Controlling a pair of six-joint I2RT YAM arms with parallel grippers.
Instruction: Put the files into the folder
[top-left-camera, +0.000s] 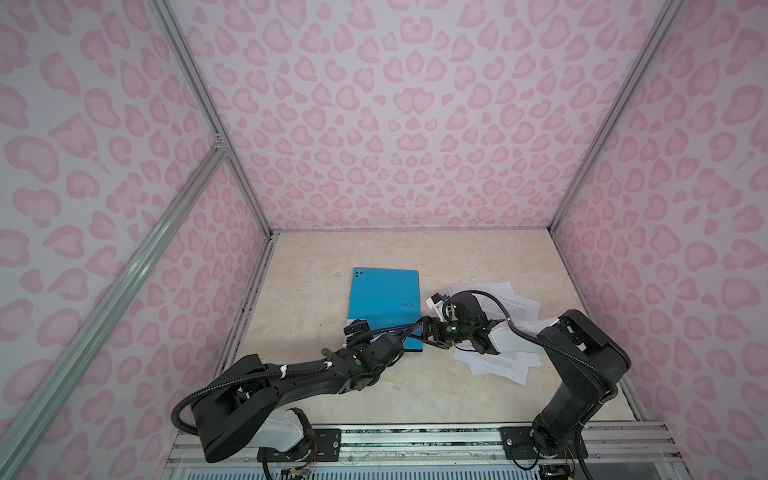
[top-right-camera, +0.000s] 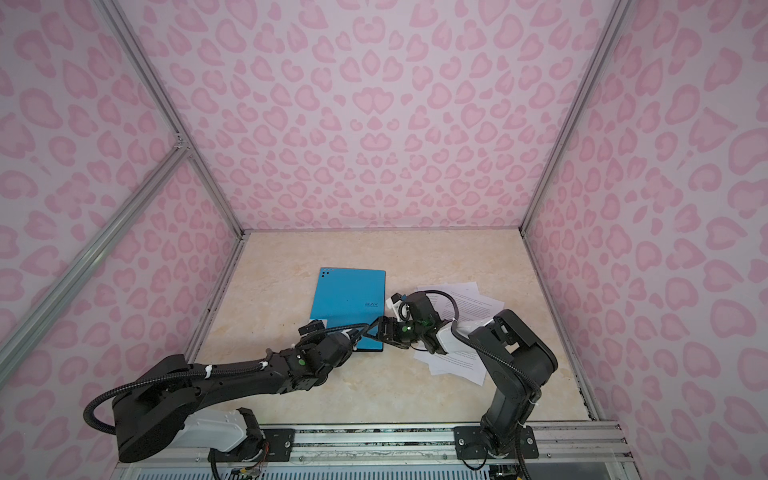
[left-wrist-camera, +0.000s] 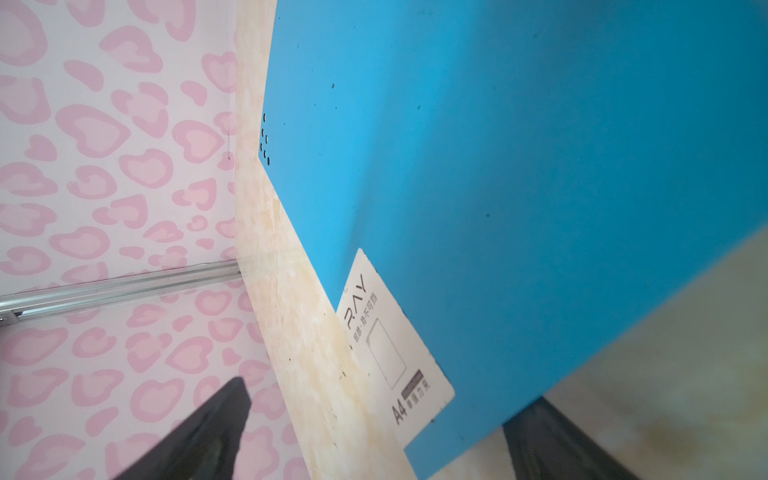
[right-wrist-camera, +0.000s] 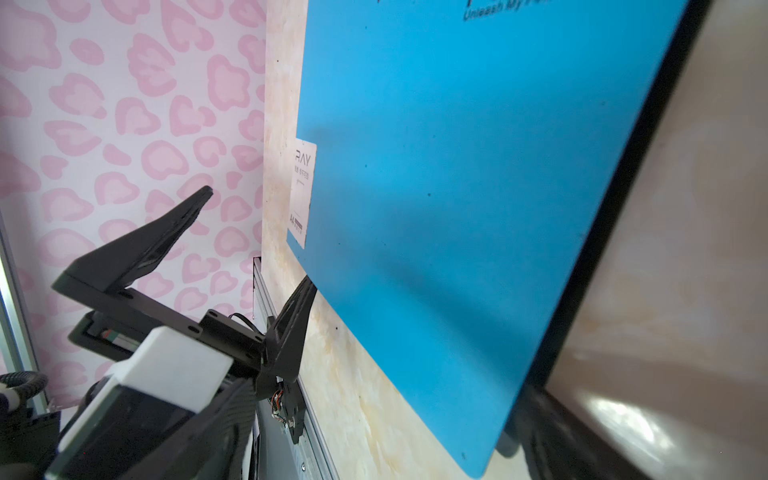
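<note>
Pink heart-print walls box in a beige marble table. Mid-table the folder lies flat and closed, blue side up, RAY logo showing, same in both top views. The folder fills most of the left wrist view. In the right wrist view the folder shows a black edge along one side.

The files sit as a fanned loose pile on the table just right of the folder, outside it, partly covered by the right arm. Same files in both top views.

The left gripper is at the folder's near-left corner, jaws spread wide, clamped on nothing. The right wrist view shows the left gripper with one finger raised against the wall and the other down by the folder's near edge. In the left wrist view that corner sits between its fingers; touching or not, cannot tell.

The right gripper is at the folder's near-right corner, jaws apart too, nothing held; contact with the edge unclear.

A white label on the near-left corner reads RAY and A4.
</note>
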